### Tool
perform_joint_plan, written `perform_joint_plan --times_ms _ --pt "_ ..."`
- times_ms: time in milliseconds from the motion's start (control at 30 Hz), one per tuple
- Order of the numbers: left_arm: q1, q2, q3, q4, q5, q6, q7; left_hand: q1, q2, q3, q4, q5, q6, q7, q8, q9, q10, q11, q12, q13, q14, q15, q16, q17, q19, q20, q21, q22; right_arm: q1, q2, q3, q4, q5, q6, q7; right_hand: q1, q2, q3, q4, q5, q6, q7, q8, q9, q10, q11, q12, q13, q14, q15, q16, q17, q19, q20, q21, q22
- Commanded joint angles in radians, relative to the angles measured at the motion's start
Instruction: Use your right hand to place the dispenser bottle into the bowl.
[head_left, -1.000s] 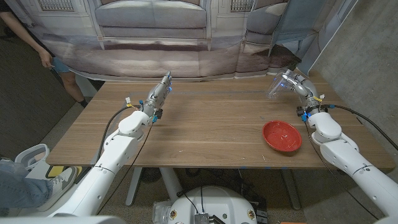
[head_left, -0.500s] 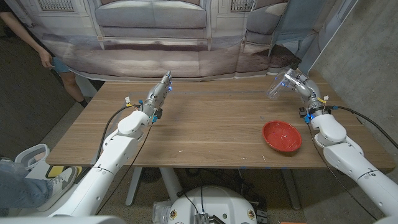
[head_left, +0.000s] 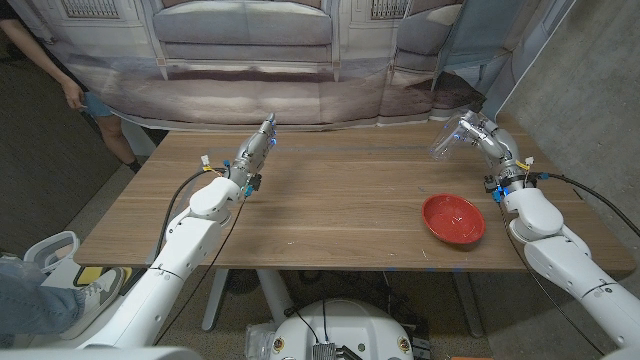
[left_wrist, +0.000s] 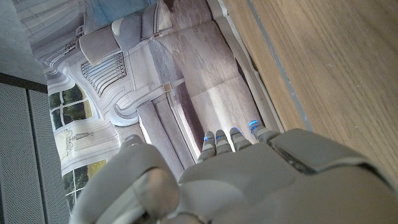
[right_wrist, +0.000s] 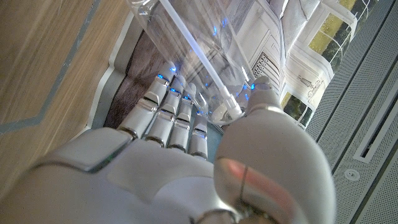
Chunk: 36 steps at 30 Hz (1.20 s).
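right hand (head_left: 487, 138): raised over the far right corner of the table (head_left: 330, 215), fingers (right_wrist: 166, 115) wrapped round the dispenser bottle (head_left: 447, 140), thumb closing on it from the other side in the right wrist view.
dispenser bottle: clear plastic, held off the table and tipped on a slant, its free end pointing toward the middle of the table; a thin inner tube runs down its length in the right wrist view.
bowl (head_left: 453, 219): red, shallow, on the table near the front edge, right of the middle, nearer the robot than the bottle and well apart from it; nothing in it.
left hand (head_left: 258, 145): near the far left part of the table, fingers straight and close together, holding nothing; it does not touch the wood.
how it will handle: looks light and probably empty, with thin walls that may flex under a hard squeeze; the smooth plastic is likely slippery, so a grip round the body, as it is now, seems safer than one at the narrow pump end.
step in hand: bottle is lifted; carrying it to the bowl is not yet done.
next move, as i judge it: bring the hand back over the bowl, lower, then loosen the fingers.
risk: the bottle is long against a shallow bowl, so it may roll out or tip the rim.
behind the table: a printed sofa backdrop; a person's arm at the far left.
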<state>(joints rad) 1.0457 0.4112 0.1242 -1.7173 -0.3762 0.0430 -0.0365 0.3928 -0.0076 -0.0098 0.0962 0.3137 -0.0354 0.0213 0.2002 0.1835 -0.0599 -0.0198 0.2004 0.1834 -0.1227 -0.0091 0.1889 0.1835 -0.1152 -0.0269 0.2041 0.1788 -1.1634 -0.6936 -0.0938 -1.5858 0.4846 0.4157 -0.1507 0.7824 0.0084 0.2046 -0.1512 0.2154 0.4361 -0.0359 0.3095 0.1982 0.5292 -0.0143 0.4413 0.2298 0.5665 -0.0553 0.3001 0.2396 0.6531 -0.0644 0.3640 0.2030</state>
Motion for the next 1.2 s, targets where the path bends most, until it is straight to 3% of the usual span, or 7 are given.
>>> perform_joint_plan --times_ms 33,1200 --pt "-0.011 0.001 0.005 0.007 0.001 0.001 -0.008 0.002 0.008 -0.008 0.004 -0.002 0.003 0.005 -0.003 0.004 0.001 0.001 0.002 0.004 0.002 0.002 0.000 0.002 0.001 0.004 -0.002 0.003 -0.048 0.005 0.035 -0.044 -0.012 0.019 -0.003 0.058 0.062 0.017 0.010 0.000 0.074 -0.061 0.002 0.005 0.047 -0.045 0.003 0.006 0.009 -0.072 0.004 0.002 0.011 -0.065 0.004 0.003" --pt "-0.034 -0.004 0.016 0.029 0.002 -0.001 -0.022 0.006 0.012 -0.015 0.003 -0.003 0.005 0.007 -0.003 0.004 0.001 0.002 0.001 0.004 0.005 0.003 0.001 0.002 0.005 -0.001 0.000 0.003 -0.168 0.021 0.133 -0.144 -0.062 0.041 0.024 0.062 0.060 0.017 0.012 -0.010 0.093 -0.056 -0.001 0.006 0.067 -0.044 0.006 0.010 0.027 -0.086 0.001 0.002 0.020 -0.060 0.007 0.000"
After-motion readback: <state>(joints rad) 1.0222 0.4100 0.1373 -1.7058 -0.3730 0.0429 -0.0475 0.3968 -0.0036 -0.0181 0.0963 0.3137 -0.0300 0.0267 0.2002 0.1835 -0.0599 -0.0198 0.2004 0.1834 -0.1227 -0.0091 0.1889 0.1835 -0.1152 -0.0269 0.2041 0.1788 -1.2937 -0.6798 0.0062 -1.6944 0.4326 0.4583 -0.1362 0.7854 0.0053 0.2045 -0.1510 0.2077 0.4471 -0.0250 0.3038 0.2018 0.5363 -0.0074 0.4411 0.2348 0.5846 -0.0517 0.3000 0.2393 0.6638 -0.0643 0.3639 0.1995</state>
